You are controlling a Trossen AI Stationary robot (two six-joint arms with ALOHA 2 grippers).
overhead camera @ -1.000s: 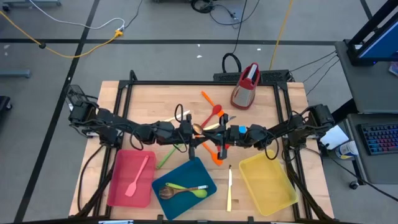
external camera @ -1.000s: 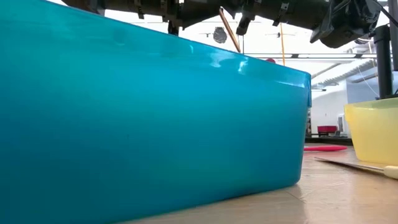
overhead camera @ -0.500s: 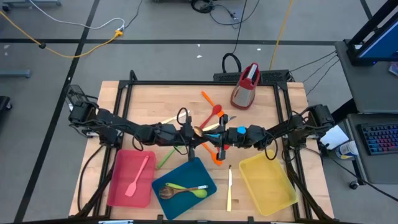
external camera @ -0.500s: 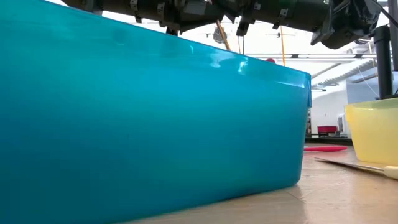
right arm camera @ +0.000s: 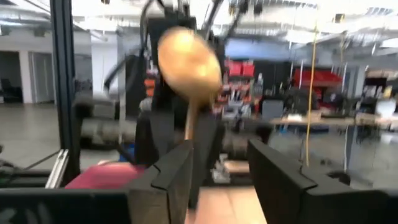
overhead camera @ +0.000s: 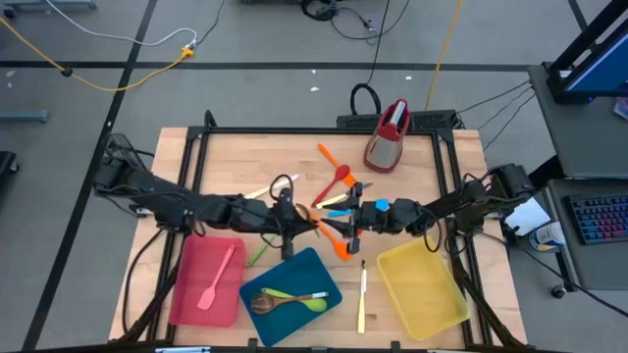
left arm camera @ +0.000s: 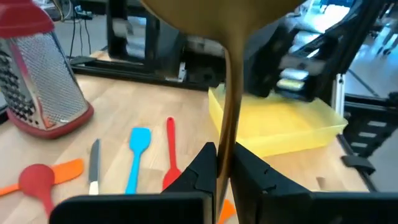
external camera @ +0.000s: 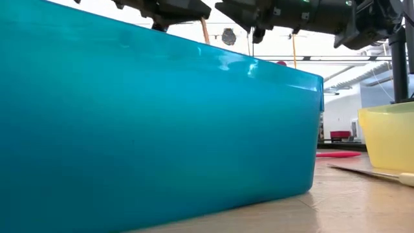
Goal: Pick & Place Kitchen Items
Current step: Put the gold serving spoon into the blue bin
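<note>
A brown wooden spoon (right arm camera: pixel 188 59) stands bowl up above the table's middle, with my left gripper (left arm camera: pixel 225 168) shut on its handle. My right gripper (right arm camera: pixel 221 180) faces it from the right, open, its fingers apart from the spoon. In the high view, my left gripper (overhead camera: pixel 291 224) and my right gripper (overhead camera: pixel 339 218) nearly meet over the blue tray's (overhead camera: pixel 324 270) far edge. An orange spatula (left arm camera: pixel 56 171), a blue spatula (left arm camera: pixel 137 155), a red spoon (left arm camera: pixel 171 152) and a knife (left arm camera: pixel 93 165) lie flat on the table. My left gripper pinches the spoon's handle (left arm camera: pixel 227 134) between its two fingers, well below the bowl. The fingers come nearly level from the table's left and lie across the handle. The spoon is lifted clear and stands about upright, bowl (left arm camera: pixel 217 15) on top.
The red tray (overhead camera: pixel 186 294) holds a pink spatula (overhead camera: pixel 218 279). Green and brown spoons lie in the blue tray. At the near right stands the yellow tray (overhead camera: pixel 422 287), with a cream knife (overhead camera: pixel 361 294) beside it. The grater (overhead camera: pixel 388 135) stands at the far edge.
The spoon, which stood between both grippers, now sits in my left gripper alone. My left gripper has drawn back toward the table's left with it, keeping it upright. My right gripper has stayed in place and now stands apart from the spoon.
</note>
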